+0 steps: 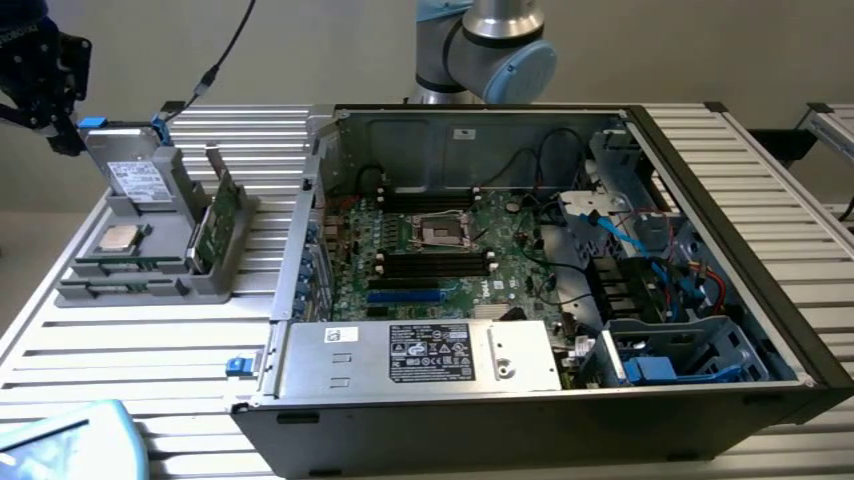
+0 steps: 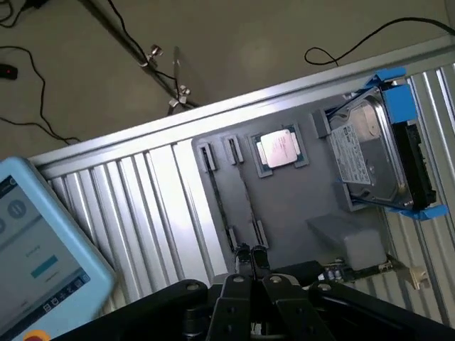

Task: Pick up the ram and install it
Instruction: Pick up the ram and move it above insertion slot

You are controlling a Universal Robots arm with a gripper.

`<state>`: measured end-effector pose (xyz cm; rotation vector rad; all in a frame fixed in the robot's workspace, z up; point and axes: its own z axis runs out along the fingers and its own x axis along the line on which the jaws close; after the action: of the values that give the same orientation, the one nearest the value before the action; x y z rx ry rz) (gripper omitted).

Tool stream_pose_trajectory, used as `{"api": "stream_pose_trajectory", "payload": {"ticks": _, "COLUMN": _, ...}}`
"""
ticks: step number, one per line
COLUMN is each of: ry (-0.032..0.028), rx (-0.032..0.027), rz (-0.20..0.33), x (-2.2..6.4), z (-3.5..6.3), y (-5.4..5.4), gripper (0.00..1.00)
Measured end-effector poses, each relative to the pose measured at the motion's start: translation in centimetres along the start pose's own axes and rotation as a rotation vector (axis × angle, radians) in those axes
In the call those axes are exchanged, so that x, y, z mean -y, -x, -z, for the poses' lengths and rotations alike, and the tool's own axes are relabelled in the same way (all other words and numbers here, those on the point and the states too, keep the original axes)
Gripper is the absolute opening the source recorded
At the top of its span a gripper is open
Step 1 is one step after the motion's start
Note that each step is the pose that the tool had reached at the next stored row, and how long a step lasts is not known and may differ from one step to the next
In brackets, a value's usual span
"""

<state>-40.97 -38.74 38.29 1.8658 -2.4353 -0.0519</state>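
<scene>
The ram (image 2: 221, 202) stands on edge in the slots of a grey holder tray (image 2: 284, 206), so from the wrist view it is a thin dark line. In the exterior view it is a narrow greenish strip (image 1: 128, 266) at the tray's near side. My gripper (image 2: 245, 268) hangs high above the tray, off the slots' ends, with its fingers pressed together and nothing between them. In the exterior view the gripper (image 1: 60, 135) is a dark shape at the far left, above the tray's back corner. The motherboard's black slots (image 1: 434, 263) lie inside the open computer case (image 1: 747, 250).
The tray also holds a hard drive in a blue frame (image 2: 373, 153), a CPU (image 2: 279, 149) and a taller green card with a metal bracket (image 1: 214, 225). A light-blue tablet (image 2: 35, 241) lies on the ribbed table (image 1: 147, 340). A power supply (image 1: 420, 355) fills the case's near side.
</scene>
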Motion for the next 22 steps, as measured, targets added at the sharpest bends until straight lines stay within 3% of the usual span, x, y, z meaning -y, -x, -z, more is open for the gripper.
{"api": "stream_pose_trajectory", "payload": {"ticks": 19, "ry": -0.0129, "rx": -0.0247, "rz": 0.345, "x": 0.02, "z": -0.33, "y": 0.01, "gripper": 0.11}}
{"api": "stream_pose_trajectory", "payload": {"ticks": 22, "ry": -0.0138, "rx": -0.0265, "rz": 0.363, "x": -0.03, "z": -0.35, "y": 0.00, "gripper": 0.11}}
